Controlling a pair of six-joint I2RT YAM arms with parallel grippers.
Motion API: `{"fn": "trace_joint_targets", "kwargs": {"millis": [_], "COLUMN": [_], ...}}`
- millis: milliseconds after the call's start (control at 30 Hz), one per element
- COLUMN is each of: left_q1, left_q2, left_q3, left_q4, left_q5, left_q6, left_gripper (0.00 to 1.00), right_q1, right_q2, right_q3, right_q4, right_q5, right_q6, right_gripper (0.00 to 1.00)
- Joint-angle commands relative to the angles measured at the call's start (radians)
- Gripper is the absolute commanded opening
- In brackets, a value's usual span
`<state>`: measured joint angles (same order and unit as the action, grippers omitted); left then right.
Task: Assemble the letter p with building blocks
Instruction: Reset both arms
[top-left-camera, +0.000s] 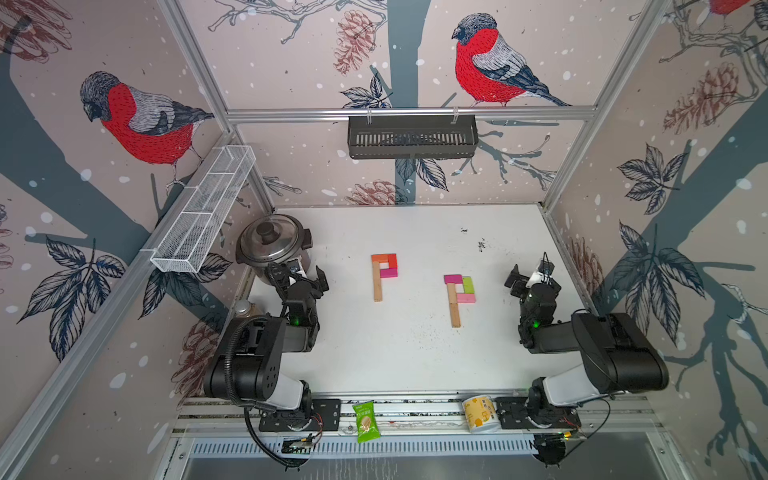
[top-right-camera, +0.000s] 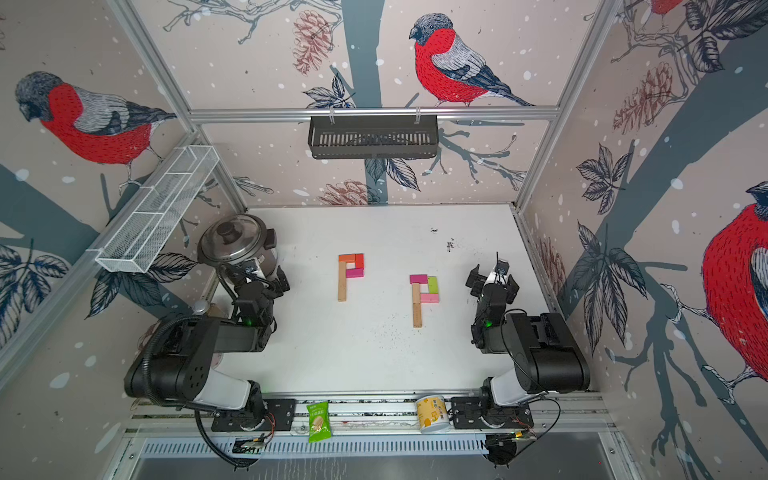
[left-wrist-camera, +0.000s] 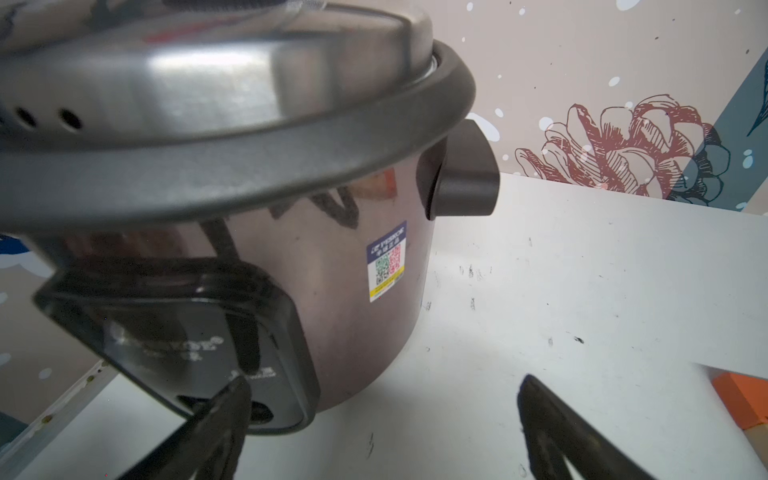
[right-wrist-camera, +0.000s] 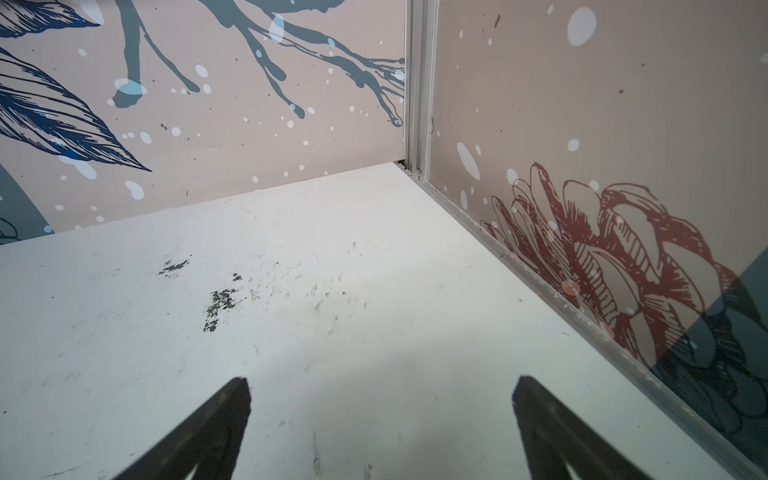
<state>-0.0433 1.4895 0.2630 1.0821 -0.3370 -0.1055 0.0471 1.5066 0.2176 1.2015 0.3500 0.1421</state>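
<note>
Two flat shapes of building blocks (top-left-camera: 377, 286) lie on the white table (top-left-camera: 395, 357), well apart from both arms. The left letter p (top-left-camera: 384, 272) is a little farther away. Its stem is one tan block, and at the far end of the stem an orange block (top-left-camera: 380, 258), a red block (top-left-camera: 392, 261) and a magenta block (top-left-camera: 388, 272) close a small square loop. The right letter p (top-left-camera: 457, 297) lies nearer. Its stem is two tan blocks end to end, and its loop is a second magenta block (top-left-camera: 453, 279), a lime-green block (top-left-camera: 468, 285) and a pink block (top-left-camera: 466, 297).

The left gripper (top-left-camera: 298, 275) hangs at the left side of the table, just beside a steel pot (top-left-camera: 272, 241) with its lid on. Its jaws are spread wide and grasp nothing. In the left wrist view the pot fills the space in front of the fingers (left-wrist-camera: 220, 419), and a corner of the orange block shows at the edge. The right gripper (top-left-camera: 535, 279) hangs near the right wall, its jaws released and empty too. The right wrist view shows bare table beyond its fingers (right-wrist-camera: 216, 419).

On the near rail lie a green snack packet (top-left-camera: 365, 422) and a yellow-white cup (top-left-camera: 480, 413) on its side. A white wire basket (top-left-camera: 203, 208) hangs on the left wall and a black basket (top-left-camera: 411, 137) on the far wall.
</note>
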Motion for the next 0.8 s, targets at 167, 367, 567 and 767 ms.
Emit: {"fn": "trace_joint_targets", "kwargs": {"millis": [167,367,567,767], "left_q1": [0.002,-0.001,0.000,0.000], "left_q2": [0.000,-0.002,-0.002,-0.002], "left_q3": [0.006,0.005,0.005,0.005], "left_q4": [0.037,0.038,0.037,0.038], "left_q5": [0.018,0.015,0.014,0.014], "left_q6": [0.008,0.009,0.009,0.008], "left_gripper": [0.99,0.99,0.99,0.99], "right_q1": [0.020,0.020,0.015,-0.022], "right_q2": [-0.001,0.000,0.003,0.006], "right_q3": [-0.001,0.000,0.007,0.028], "right_q4": [0.041,0.042,0.030,-0.011], "right_q5": [0.037,0.035,0.025,-0.176], "right_q6": [-0.029,-0.029,-0.027,-0.064], "right_gripper": [1.00,1.00,1.00,1.00]}}
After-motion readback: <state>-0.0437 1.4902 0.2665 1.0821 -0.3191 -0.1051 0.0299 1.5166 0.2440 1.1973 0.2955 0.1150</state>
